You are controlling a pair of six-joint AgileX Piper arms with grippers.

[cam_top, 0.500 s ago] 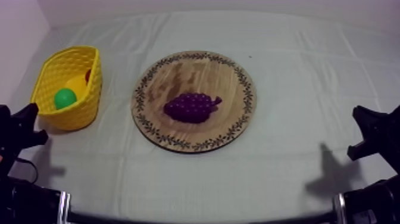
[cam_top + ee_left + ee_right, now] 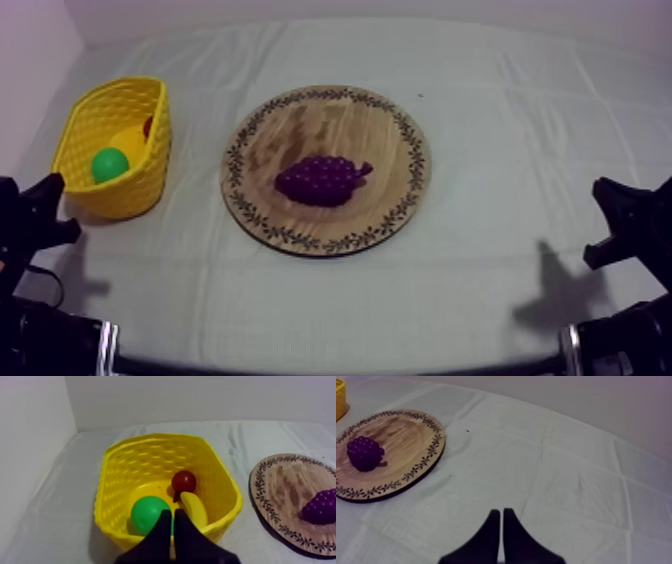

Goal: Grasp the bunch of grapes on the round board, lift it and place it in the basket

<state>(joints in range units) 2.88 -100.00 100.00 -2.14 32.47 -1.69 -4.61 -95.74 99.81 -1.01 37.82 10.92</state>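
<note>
**Grapes lie on the board; both grippers are pressed together and empty**

Top view: the bunch of grapes (image 2: 322,180) lies on the round wooden board (image 2: 400,130), a little nearer the camera than the board's middle, its stem end pointing right. The board rests mid-table on the grey-white cloth (image 2: 500,290). The yellow basket (image 2: 152,175) stands to the board's left, apart from it. It holds a green round fruit (image 2: 109,164), a banana (image 2: 130,141) and a small red fruit (image 2: 148,126) that peeks out from behind the right rim. The left gripper (image 2: 45,212) sits low at the left edge, just beside the basket's near end. The right gripper (image 2: 620,218) sits low at the right edge, well apart from the board.

Left wrist view: the left gripper (image 2: 171,513) has its two black fingers pressed together in a narrow wedge, pinching nothing, and points at the basket (image 2: 150,441). Inside the basket, the green round fruit (image 2: 147,515) lies left of the banana (image 2: 194,508), and the small red fruit (image 2: 183,481) sits just behind the banana. Beside the basket is the board (image 2: 280,486) with the grapes (image 2: 320,507) on it.

Right wrist view: the right gripper (image 2: 501,512) is likewise pressed together and empty, above bare cloth. The board (image 2: 401,431) is farther off with the grapes (image 2: 364,452) on it, and a corner of the basket (image 2: 340,396) shows beyond it.
</note>
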